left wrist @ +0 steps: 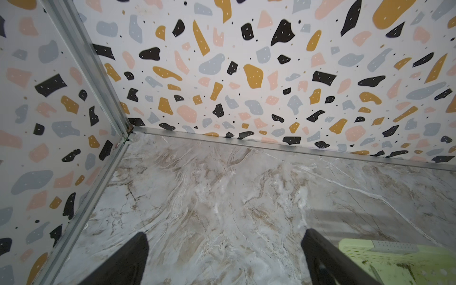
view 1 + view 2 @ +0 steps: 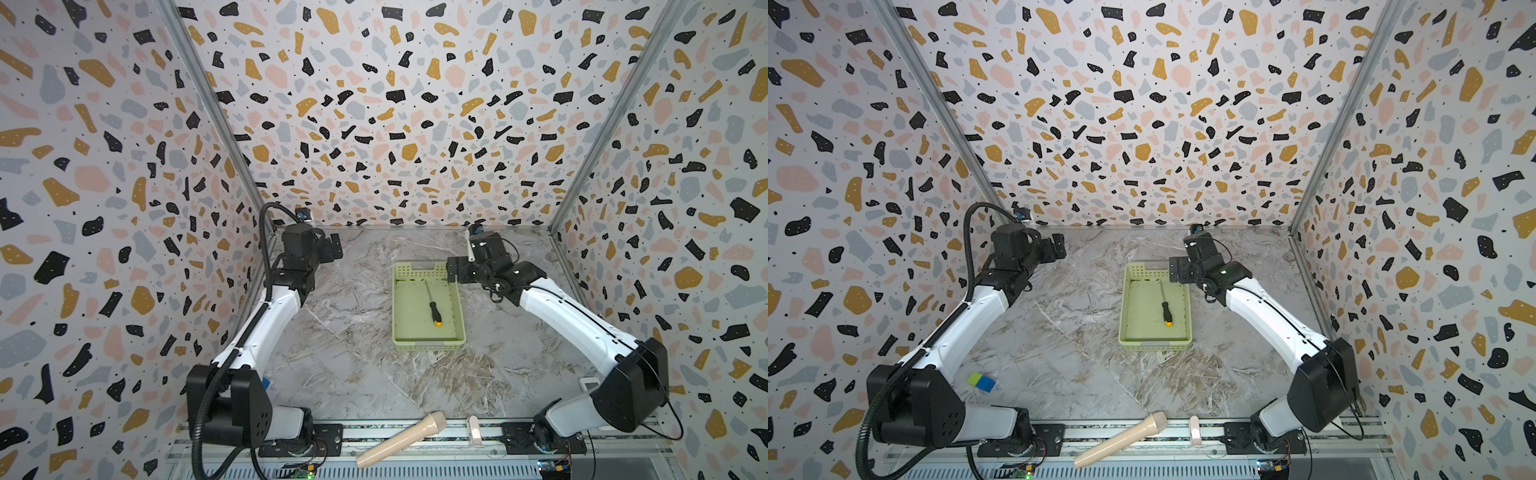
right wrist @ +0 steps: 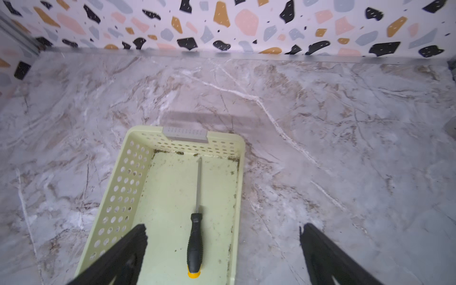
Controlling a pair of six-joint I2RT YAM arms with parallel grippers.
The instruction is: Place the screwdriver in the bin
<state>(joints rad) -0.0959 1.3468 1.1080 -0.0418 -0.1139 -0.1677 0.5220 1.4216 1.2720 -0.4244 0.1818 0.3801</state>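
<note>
The screwdriver [image 2: 432,305] [image 2: 1165,306] [image 3: 196,237], with a silver shaft, black handle and yellow butt, lies flat on the floor of the pale green bin [image 2: 428,344] [image 2: 1154,343] [image 3: 123,187]. Nothing touches it. My right gripper [image 2: 454,271] [image 2: 1177,270] [image 3: 223,229] hangs open above the bin's far right corner, with its fingers wide apart and nothing between them. My left gripper [image 2: 334,246] [image 2: 1059,246] [image 1: 224,237] is open and empty over bare marble at the back left. A corner of the bin [image 1: 394,256] shows in the left wrist view.
A beige cylindrical handle [image 2: 401,444] lies across the front rail beside a small white piece [image 2: 473,430]. A blue and yellow block [image 2: 982,381] sits near the left arm's base. Patterned walls close in the back and both sides.
</note>
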